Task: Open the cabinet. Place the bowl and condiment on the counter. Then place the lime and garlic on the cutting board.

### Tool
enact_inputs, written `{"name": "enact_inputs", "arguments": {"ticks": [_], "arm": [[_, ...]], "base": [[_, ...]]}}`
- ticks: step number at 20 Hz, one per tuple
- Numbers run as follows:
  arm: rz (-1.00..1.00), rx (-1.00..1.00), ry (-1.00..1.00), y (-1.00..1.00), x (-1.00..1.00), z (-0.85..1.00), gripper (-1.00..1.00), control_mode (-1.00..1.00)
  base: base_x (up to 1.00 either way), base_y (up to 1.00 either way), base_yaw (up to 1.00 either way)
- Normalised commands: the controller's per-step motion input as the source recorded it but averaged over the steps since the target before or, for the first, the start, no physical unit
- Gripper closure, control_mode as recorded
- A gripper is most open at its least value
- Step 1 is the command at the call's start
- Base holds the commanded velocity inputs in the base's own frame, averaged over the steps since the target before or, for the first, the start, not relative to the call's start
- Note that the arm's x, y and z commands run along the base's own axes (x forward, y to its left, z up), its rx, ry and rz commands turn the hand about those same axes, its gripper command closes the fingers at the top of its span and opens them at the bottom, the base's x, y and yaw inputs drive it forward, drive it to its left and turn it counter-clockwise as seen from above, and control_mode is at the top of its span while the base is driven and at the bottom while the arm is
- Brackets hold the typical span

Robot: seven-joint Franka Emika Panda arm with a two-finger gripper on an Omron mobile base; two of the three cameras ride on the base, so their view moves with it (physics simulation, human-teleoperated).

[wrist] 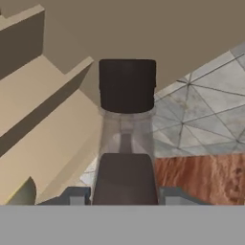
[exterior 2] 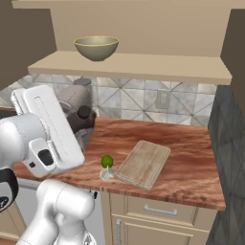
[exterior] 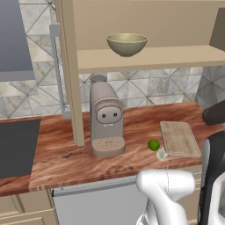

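One pincer (wrist: 124, 196), closed on the condiment (wrist: 127, 86), its tips flanking the dark body below the clear neck and dark cap; the bottle hangs beside the open cabinet (wrist: 43, 129), above the worktop (wrist: 206, 177). Risks, as judged: the tall narrow bottle could slip, tip when set down, or knock the shelf edge if swung close. Hand view shows the grip itself. Left base view shows what it lacks: the whole bowl (exterior: 126, 44) on the cabinet shelf, coffee machine (exterior: 106, 118), and lime (exterior: 153, 144) with garlic (exterior: 161, 154) just beside the cutting board (exterior: 179, 138), near the worktop's front edge, where a brush could roll them off.
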Motion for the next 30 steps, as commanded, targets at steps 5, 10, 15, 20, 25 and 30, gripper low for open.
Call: {"name": "enact_inputs", "arguments": {"ticks": [5,10,15,20,25,30], "arm": [[0.05,-0.04,0.00,0.00,0.32,-0.37,1.00,-1.00],[0.07,0.01,-0.05,0.00,0.53,-0.38,1.00,-1.00],[0.07,0.07,-0.01,0.00,0.43,-0.32,1.00,-1.00],[0.03,-0.02,0.00,-0.07,0.04,-0.12,1.00,-1.00],[0.04,-0.08,-0.01,-0.26,0.01,0.00,1.00,-1.00],[0.09,-0.08,0.06,-0.09,0.32,-0.02,1.00,-1.00]], "base": [[0.00,0.00,0.00],[0.00,0.00,0.00],[0.00,0.00,0.00],[0.00,0.00,0.00],[0.00,0.00,0.00],[0.00,0.00,0.00]]}}
